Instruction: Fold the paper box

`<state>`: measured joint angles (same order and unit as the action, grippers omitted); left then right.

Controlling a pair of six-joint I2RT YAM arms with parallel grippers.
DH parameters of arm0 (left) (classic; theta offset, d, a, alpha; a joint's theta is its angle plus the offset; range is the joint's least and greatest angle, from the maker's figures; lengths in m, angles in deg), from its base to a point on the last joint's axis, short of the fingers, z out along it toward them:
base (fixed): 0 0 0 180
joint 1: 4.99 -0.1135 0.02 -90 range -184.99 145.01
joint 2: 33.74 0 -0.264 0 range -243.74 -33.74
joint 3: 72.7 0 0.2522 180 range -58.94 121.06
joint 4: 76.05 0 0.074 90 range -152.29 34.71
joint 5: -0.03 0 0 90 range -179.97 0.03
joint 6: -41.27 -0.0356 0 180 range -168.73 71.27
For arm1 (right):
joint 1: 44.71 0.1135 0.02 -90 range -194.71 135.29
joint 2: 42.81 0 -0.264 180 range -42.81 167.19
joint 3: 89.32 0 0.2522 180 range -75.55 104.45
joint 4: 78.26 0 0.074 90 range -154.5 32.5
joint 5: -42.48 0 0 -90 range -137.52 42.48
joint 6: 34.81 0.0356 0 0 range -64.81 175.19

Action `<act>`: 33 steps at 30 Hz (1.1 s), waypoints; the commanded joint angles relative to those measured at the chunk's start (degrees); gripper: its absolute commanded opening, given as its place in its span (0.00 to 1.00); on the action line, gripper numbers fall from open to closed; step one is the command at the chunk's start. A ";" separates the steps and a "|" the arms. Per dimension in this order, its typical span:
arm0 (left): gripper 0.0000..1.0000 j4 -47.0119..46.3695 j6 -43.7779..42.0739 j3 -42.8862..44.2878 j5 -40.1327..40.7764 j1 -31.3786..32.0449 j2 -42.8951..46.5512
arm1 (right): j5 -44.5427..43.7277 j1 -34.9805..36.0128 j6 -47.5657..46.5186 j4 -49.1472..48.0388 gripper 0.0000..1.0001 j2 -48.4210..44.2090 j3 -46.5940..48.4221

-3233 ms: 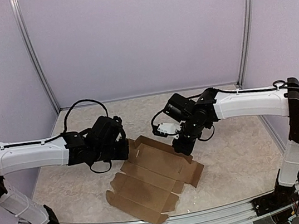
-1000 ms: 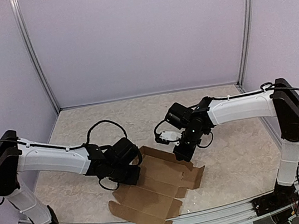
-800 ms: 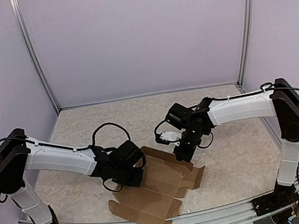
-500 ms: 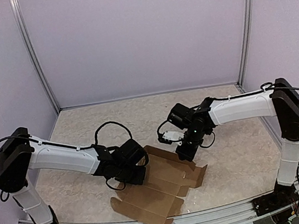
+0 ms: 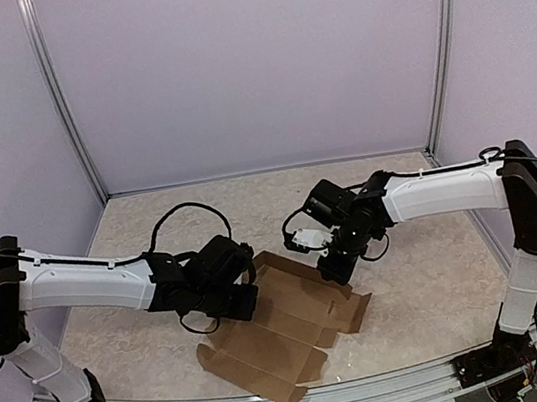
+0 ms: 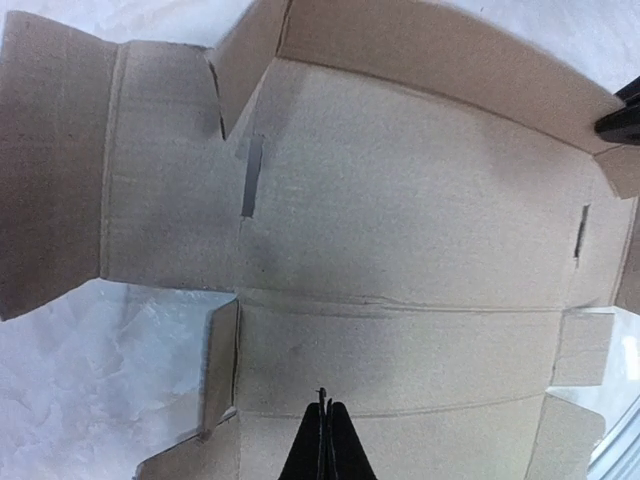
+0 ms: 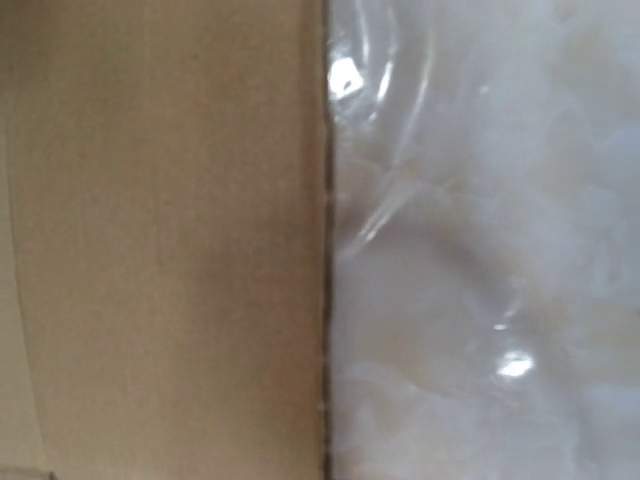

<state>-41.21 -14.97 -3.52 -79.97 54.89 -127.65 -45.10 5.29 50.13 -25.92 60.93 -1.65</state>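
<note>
Left gripper (image 6: 322,412), box (image 6: 400,200), marbled tabletop (image 5: 430,268), lilac walls (image 5: 248,62).

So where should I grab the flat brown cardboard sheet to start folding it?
Grip the long flap along the far edge of the flat brown cardboard sheet, coming from the far side near the right gripper. It looks tilted up at its crease; the other panels lie flat.

The paper box (image 5: 286,328), plain brown cardboard, is an unfolded die-cut sheet with flaps and slots, lying mostly flat near the counter's (image 5: 416,275) front edge.
</note>
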 commanded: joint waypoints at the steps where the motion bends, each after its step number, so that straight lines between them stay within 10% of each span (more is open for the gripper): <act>1: 0.00 0.79 -2.81 0.80 2.50 0.41 5.82 | -5.38 2.47 -3.65 -2.24 0.00 -4.29 -1.45; 12: 0.00 3.49 -6.49 -0.09 9.80 -0.99 25.42 | -27.73 10.57 -13.21 -5.30 0.00 -7.18 -2.24; 33: 0.43 -12.92 -5.26 -23.23 -2.22 -19.83 43.15 | -51.33 17.88 -38.40 -39.83 0.00 -11.65 -18.16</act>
<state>-47.81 -20.48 -24.68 -78.42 37.10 -82.99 -90.90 21.75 19.16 -53.63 50.88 -15.48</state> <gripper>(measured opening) 0.426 0.005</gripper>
